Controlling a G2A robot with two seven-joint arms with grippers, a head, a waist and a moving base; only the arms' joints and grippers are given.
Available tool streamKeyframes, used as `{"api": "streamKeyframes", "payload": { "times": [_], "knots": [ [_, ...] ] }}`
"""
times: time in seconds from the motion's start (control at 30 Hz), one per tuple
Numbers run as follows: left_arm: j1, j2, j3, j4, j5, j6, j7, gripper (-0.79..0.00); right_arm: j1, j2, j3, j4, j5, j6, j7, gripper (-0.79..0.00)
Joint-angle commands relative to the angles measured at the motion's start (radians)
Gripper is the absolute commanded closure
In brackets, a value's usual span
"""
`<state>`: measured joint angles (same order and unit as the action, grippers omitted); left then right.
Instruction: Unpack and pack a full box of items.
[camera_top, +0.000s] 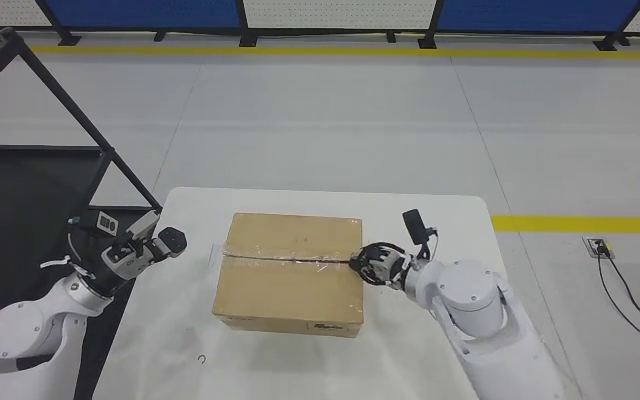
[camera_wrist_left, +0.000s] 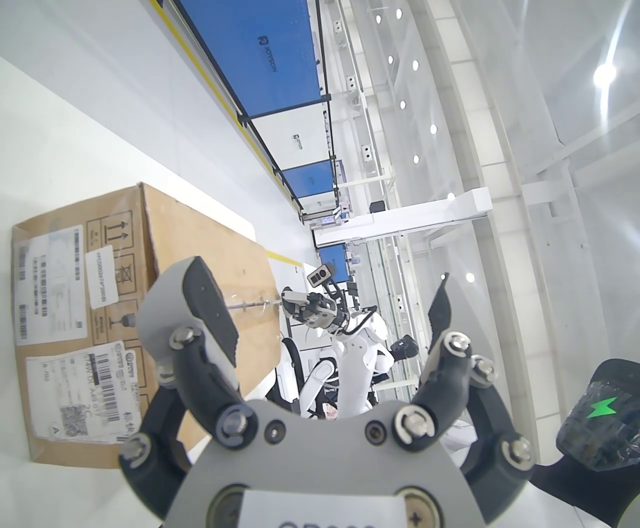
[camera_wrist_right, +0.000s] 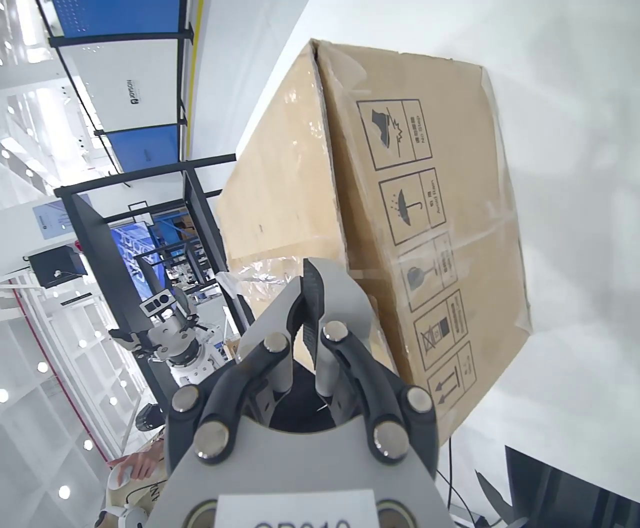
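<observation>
A closed cardboard box (camera_top: 290, 270) lies in the middle of the white table (camera_top: 440, 215), its top flaps sealed with clear tape along the centre seam (camera_top: 290, 259). My right gripper (camera_top: 358, 263) is at the box's right end, level with that seam. In the right wrist view its fingers (camera_wrist_right: 312, 300) are shut together, right by the box (camera_wrist_right: 400, 200) and some crumpled tape (camera_wrist_right: 250, 272). I cannot tell whether tape is pinched between them. My left gripper (camera_top: 172, 241) hangs open left of the box, apart from it. The left wrist view shows its spread fingers (camera_wrist_left: 210, 305) before the labelled end of the box (camera_wrist_left: 75, 320).
A black metal frame (camera_top: 60, 110) stands off the table's left side. A small dark hook-like bit (camera_top: 201, 358) lies near the table's front edge. Bare table surrounds the box, with open floor beyond the far edge.
</observation>
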<state>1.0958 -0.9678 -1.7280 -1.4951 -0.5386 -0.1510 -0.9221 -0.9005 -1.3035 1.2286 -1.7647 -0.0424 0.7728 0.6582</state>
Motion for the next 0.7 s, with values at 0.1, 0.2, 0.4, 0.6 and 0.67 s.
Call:
{"api": "streamKeyframes", "payload": {
  "times": [0.1,0.2,0.4,0.6,0.67],
  "knots": [
    [0.011,0.003,-0.014,-0.005,-0.007,-0.006,-0.002,-0.785,-0.076,0.010,0.078,-0.081,0.043,-0.072,-0.031,0.000],
    [0.020,0.005,-0.021,-0.010,-0.013,-0.009,-0.001,-0.785,-0.126,0.014,0.134,-0.115,0.093,-0.151,-0.044,0.000],
    [0.044,0.007,-0.031,-0.043,-0.014,-0.031,-0.001,-0.785,-0.225,0.021,0.252,-0.140,0.251,-0.404,-0.020,-0.785],
    [0.050,0.007,-0.034,-0.055,-0.013,-0.041,0.000,-0.785,-0.235,0.022,0.264,-0.136,0.264,-0.435,-0.007,-0.446],
    [0.050,0.007,-0.034,-0.054,-0.013,-0.041,0.000,-0.784,-0.234,0.022,0.264,-0.136,0.263,-0.429,-0.008,-0.552]
  ]
}}
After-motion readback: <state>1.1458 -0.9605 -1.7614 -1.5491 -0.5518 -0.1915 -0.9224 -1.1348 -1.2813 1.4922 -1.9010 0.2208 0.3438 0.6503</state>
